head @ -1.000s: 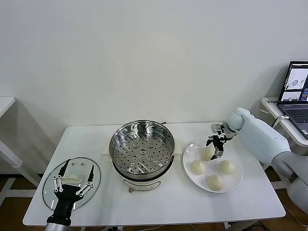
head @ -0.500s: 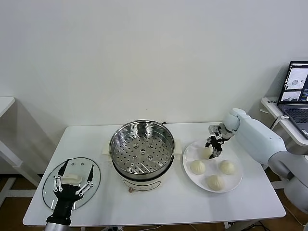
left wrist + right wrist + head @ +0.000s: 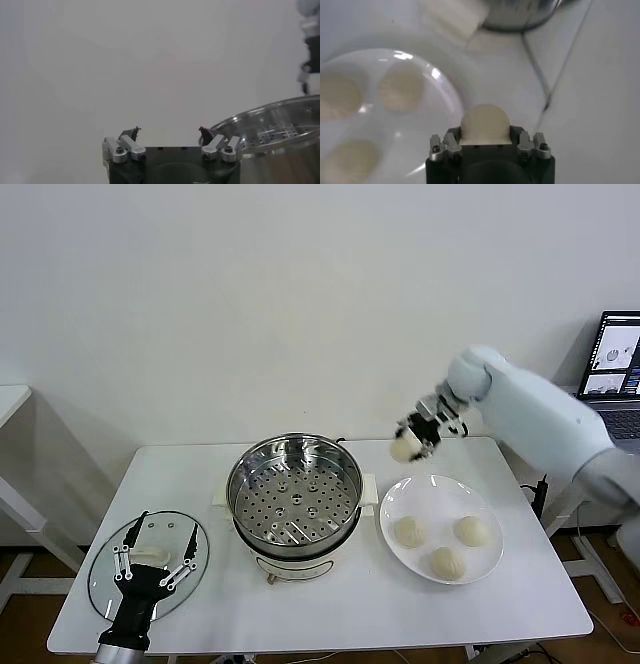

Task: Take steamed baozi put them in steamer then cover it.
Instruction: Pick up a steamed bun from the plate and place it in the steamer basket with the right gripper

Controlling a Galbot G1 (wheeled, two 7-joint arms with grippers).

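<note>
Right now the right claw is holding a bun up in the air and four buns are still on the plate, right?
Not quite. The right claw does hold a bun in the air, but the head view shows three buns left on the plate, not four.

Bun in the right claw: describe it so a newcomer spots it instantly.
Start at the steel steamer mid-table, then look right to the white plate holding three buns. The fourth bun hangs above the gap between them, pinched in the right claw, the only one off the plate.
</note>
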